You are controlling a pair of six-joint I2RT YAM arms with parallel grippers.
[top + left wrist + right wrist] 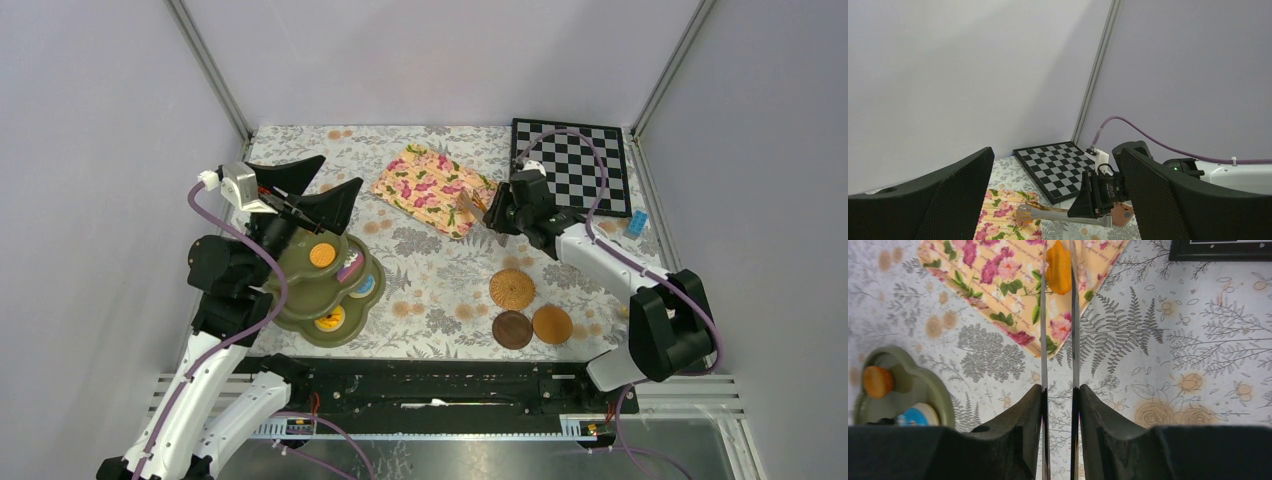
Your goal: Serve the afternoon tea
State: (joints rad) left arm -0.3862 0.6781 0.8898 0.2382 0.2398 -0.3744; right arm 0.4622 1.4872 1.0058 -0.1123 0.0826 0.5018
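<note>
My right gripper (1058,390) is shut on the metal tongs (1074,315). Between their tips the tongs pinch an orange pastry (1058,267) over a floral napkin (430,187). The olive-green tiered stand (300,300) sits at the left and carries an orange pastry (322,254), a blue one (364,286) and a yellow one (330,320). My left gripper (310,190) hangs open and empty above the stand's far side. Three round coasters (511,289) lie near the right arm. One of them (1123,212) partly shows behind the right gripper (497,213).
A black-and-white chessboard (570,165) lies at the back right corner. A small pale blue object (636,224) sits beside it by the right wall. A floral cloth covers the table, with walls close on three sides.
</note>
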